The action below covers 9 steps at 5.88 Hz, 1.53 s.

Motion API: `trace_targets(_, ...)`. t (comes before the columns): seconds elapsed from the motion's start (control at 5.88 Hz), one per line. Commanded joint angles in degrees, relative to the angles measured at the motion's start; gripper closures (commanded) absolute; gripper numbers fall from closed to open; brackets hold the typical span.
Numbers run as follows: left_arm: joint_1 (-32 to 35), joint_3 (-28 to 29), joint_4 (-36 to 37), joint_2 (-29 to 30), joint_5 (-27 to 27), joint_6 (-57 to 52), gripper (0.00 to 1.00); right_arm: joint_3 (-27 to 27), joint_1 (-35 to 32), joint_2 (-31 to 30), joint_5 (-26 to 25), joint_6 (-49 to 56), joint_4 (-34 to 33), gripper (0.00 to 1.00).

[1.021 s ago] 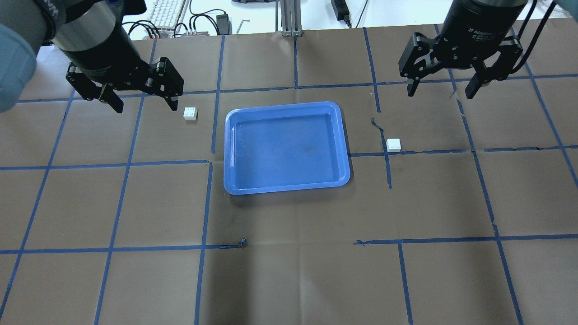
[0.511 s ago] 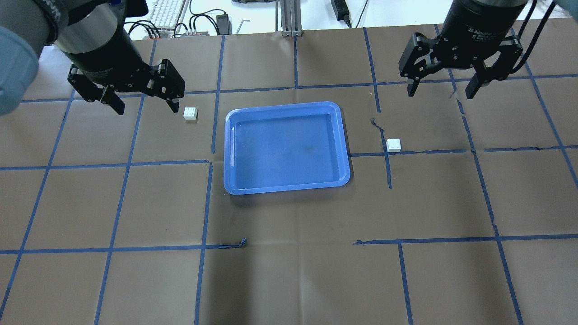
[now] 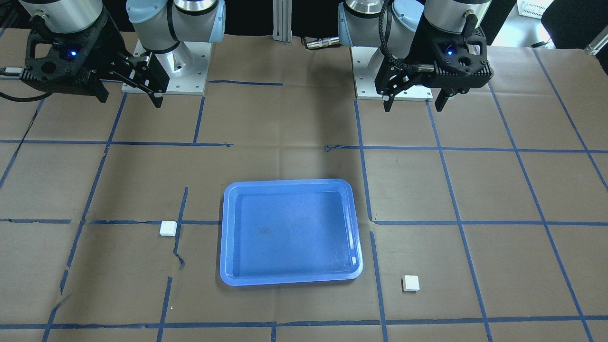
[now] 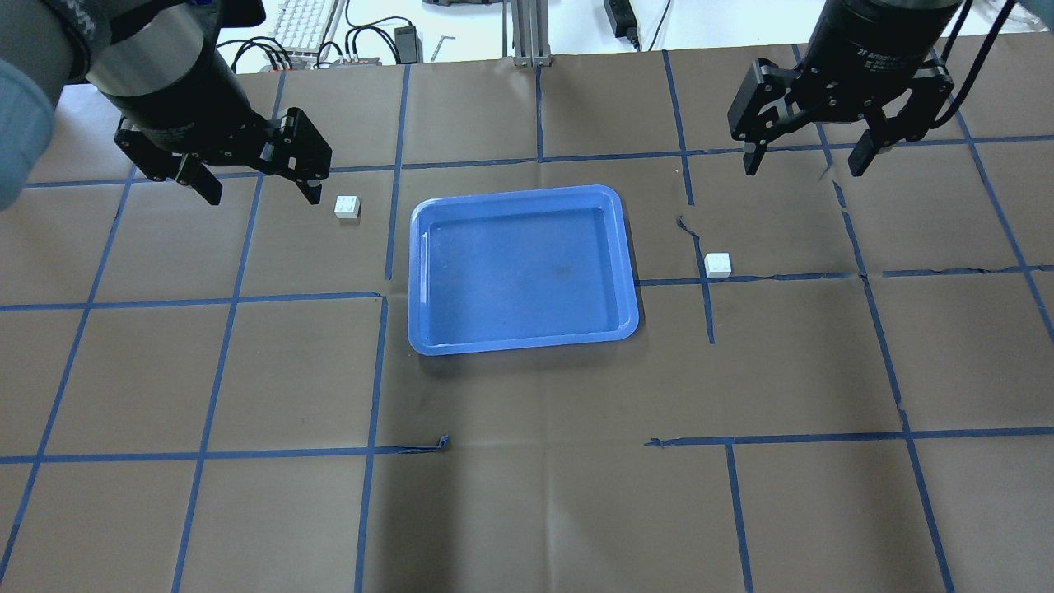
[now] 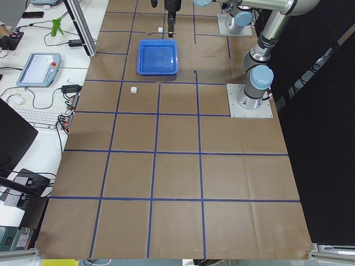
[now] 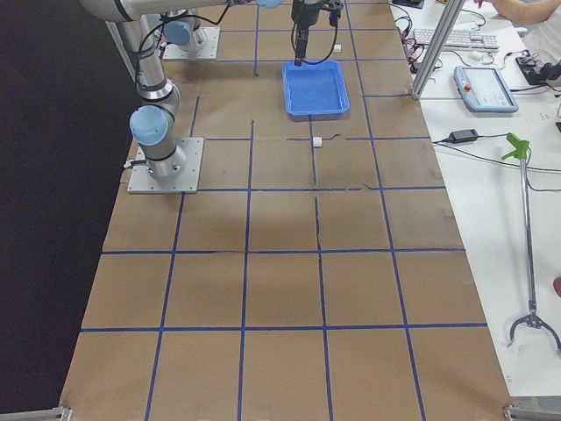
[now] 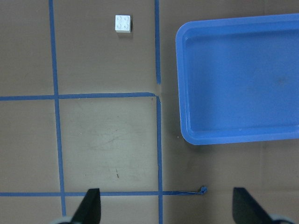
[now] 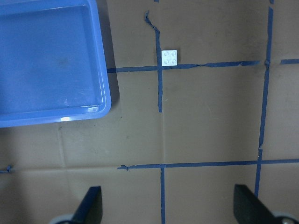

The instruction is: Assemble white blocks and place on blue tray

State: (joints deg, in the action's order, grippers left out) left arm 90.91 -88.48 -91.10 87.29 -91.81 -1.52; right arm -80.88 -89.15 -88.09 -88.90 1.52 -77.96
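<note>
The blue tray (image 4: 523, 268) lies empty at the table's middle; it also shows in the front view (image 3: 289, 232). One white block (image 4: 347, 207) sits left of the tray, another white block (image 4: 718, 264) right of it, both on the paper with studs up. My left gripper (image 4: 262, 193) is open and empty, hovering just left of the left block (image 7: 124, 23). My right gripper (image 4: 804, 166) is open and empty, above the table beyond and right of the right block (image 8: 169, 57). The wrist views show the tray (image 7: 238, 79) (image 8: 46, 60) beside each block.
Brown paper with blue tape lines covers the table. A keyboard (image 4: 305, 21), cables and an aluminium post (image 4: 527, 33) lie past the far edge. The arm bases (image 3: 166, 71) (image 3: 389, 80) stand at the robot's side. Torn tape (image 4: 687, 226) lies near the right block.
My left gripper has barely moved. My right gripper has barely moved. Both blocks and the tray lie where they were.
</note>
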Motion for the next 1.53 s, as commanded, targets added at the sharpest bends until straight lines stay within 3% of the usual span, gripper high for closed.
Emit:
trace_targets(0.0,-2.6,0.4,1.4,4.6,0.0,-1.0,0.01,-0.5,0.6,0.5,-0.1,16.6,0.1,0.00)
trace_targets(0.34,-5.9,2.0,15.2,17.1,0.5,-3.4,0.01,-0.5,0.7,0.9,-0.1,38.6,-0.6,0.00)
trace_targets(0.85,-6.0,1.9,33.8,32.9,0.4,-5.2,0.01,-0.7,1.1,3.8,-0.4,76.9,-7.1,0.00)
trace_targets(1.02,-6.0,1.9,37.5,36.5,0.3,-6.6,0.01,-0.7,3.6,4.3,0.3,83.5,-7.2,0.00)
trace_targets(1.36,-6.0,1.8,37.9,39.2,0.3,-10.8,0.01,-4.6,8.7,6.5,8.4,96.8,-12.1,0.00)
